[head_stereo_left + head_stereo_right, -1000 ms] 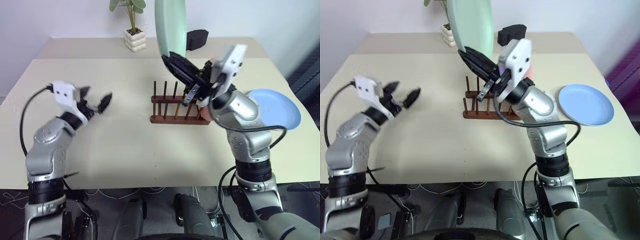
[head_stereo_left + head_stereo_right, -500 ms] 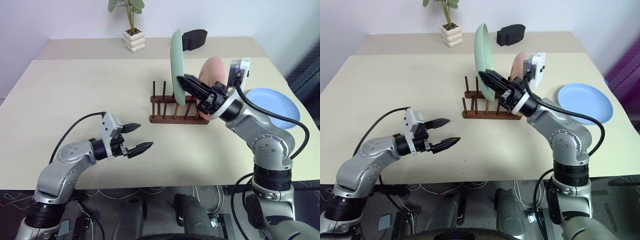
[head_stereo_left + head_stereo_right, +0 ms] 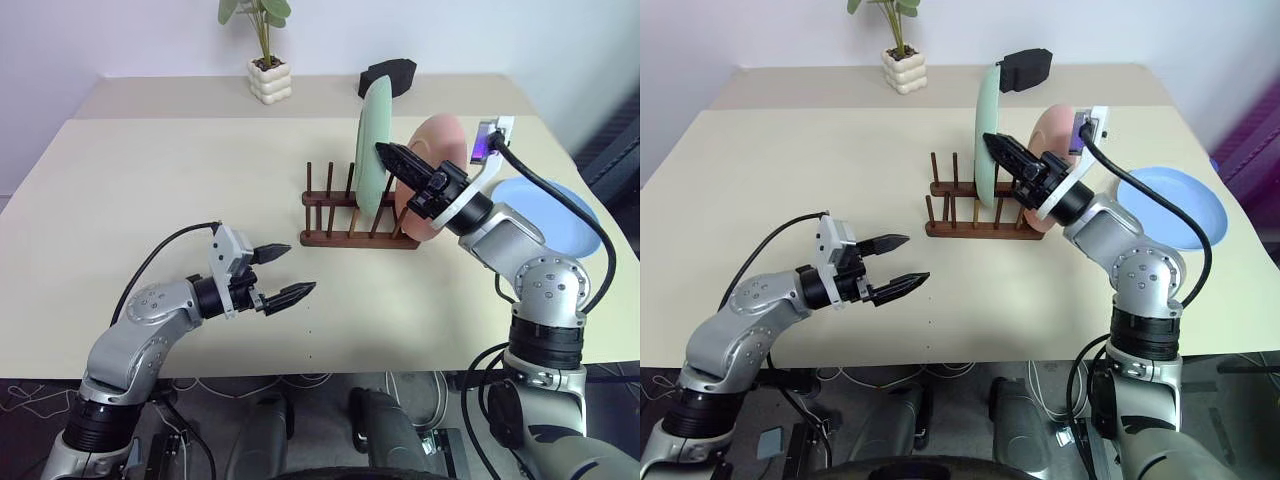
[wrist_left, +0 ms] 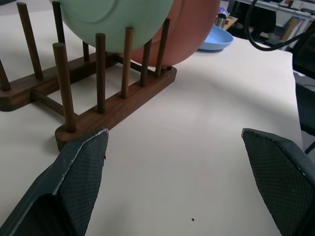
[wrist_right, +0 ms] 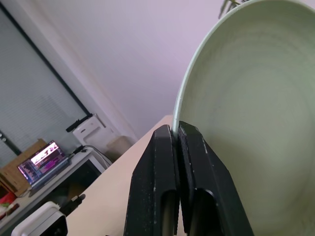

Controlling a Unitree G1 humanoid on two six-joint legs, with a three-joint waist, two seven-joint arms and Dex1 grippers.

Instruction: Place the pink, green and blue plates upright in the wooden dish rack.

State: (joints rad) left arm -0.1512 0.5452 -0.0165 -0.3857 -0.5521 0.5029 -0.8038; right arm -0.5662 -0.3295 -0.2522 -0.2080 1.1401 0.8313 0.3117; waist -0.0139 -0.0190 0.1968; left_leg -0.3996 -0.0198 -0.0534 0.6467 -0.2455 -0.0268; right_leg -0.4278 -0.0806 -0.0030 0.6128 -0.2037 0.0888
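Jaws of the right gripper (image 3: 392, 156) clench the rim of the green plate (image 3: 374, 146), which stands upright among the pegs of the wooden dish rack (image 3: 355, 221), just beside the pink plate (image 3: 438, 150) standing at the rack's right end. Left gripper (image 3: 283, 273) hovers low over the beige counter (image 3: 180, 190), jaws spread wide and holding nothing. Blue plate (image 3: 565, 208) lies flat at the counter's right side. A potted plant (image 3: 266, 62) and a black object (image 3: 390, 72) sit near the far wall.
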